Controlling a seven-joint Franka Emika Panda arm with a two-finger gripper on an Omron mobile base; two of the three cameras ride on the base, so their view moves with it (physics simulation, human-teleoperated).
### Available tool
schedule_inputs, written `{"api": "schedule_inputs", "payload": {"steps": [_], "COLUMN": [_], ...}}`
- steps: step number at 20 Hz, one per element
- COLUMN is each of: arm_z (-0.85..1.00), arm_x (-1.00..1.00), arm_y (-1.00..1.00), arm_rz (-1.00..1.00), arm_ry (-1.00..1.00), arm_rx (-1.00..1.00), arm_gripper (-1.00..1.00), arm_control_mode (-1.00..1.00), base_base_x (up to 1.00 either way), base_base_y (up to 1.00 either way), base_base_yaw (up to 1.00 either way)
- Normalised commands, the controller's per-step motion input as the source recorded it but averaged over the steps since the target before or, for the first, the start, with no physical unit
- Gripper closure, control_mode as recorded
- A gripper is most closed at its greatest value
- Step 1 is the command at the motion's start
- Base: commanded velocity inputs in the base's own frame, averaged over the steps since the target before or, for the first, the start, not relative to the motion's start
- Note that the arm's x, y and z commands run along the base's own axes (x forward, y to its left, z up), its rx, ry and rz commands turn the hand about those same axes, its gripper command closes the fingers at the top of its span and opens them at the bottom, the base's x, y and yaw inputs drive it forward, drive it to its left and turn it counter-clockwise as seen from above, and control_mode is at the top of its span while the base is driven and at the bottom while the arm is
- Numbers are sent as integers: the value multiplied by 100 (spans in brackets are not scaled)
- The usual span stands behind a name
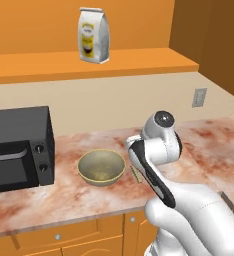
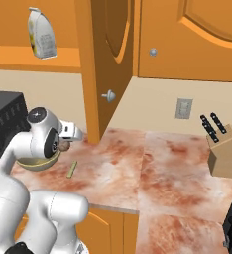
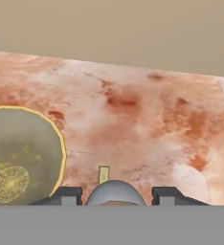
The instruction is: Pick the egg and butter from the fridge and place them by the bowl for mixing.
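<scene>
Right, the right base view catches a round brown egg (image 2: pixel 63 145) pinched in the jaws, right beside the shallow olive bowl (image 2: pixel 36 163). From the left base view, the white arm (image 1: pixel 156 150) hides that grip. The butter (image 1: pixel 136 174), a thin yellow strip, lies flat on the mottled reddish desk (image 1: pixel 204 150), just beside the bowl. A boxy black microwave (image 1: pixel 19 150) stands further left.

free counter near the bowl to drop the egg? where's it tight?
Widest bare counter runs from the butter to the knife block. More bare stone lies behind the bowl toward the wall. It is tight between the bowl and microwave, and around the butter, where the gripper holds a pale rounded thing, probably the egg.
</scene>
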Motion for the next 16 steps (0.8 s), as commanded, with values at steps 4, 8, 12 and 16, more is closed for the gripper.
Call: {"api": "schedule_inputs", "payload": {"steps": [4,8,12,16], "arm_z": [-39,-41,-37,-28], "arm_x": [34,31,28,29], "arm_y": [10,9,11,14], "arm_rz": [0,0,0,0], "arm_ry": [-2,-2,-3,-1], "arm_rx": [0,0,0,0], "arm_gripper": [100,100,100,-100], "arm_control_mode": [-100,-100,-100,-100], "base_base_x": [0,0,0,0], "base_base_y": [0,0,0,0], "base_base_yaw": [0,0,0,0]}}
